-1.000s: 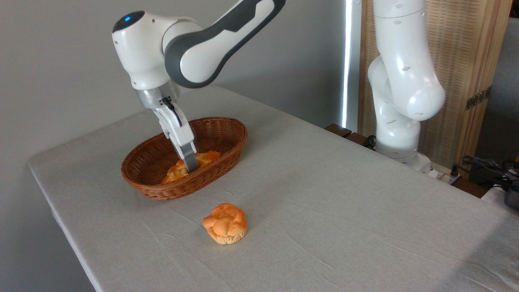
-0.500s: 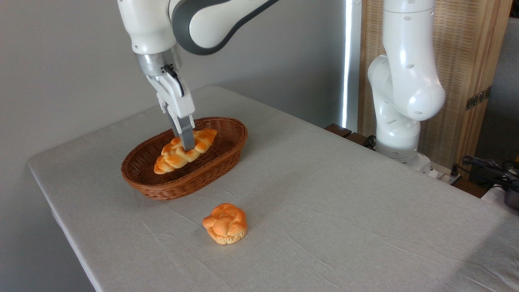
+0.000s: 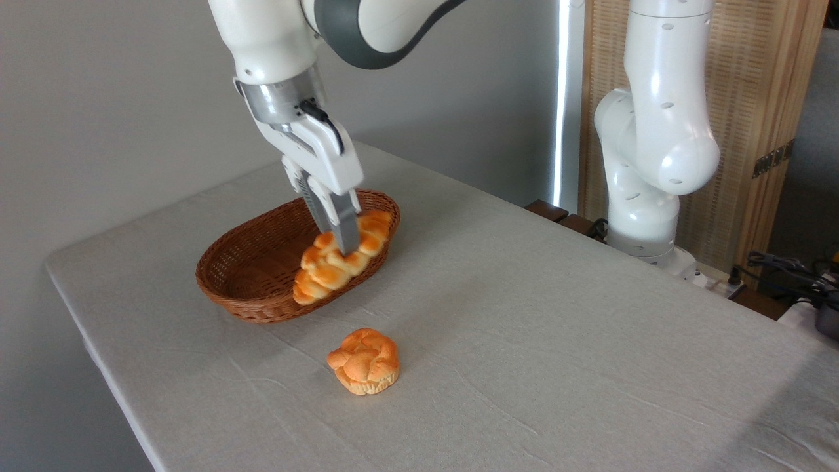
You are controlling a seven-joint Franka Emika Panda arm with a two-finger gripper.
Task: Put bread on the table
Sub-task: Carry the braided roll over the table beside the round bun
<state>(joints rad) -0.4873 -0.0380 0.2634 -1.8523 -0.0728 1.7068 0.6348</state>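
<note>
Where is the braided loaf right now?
The braided loaf is held in the gripper, lifted over the right end of the wicker basket at centre-left of the camera view, up and back from the round bun on the table.

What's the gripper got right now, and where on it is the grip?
The gripper is shut on the braided bread, pinching it across its middle, with both ends free, lifted above the wicker basket.
</note>
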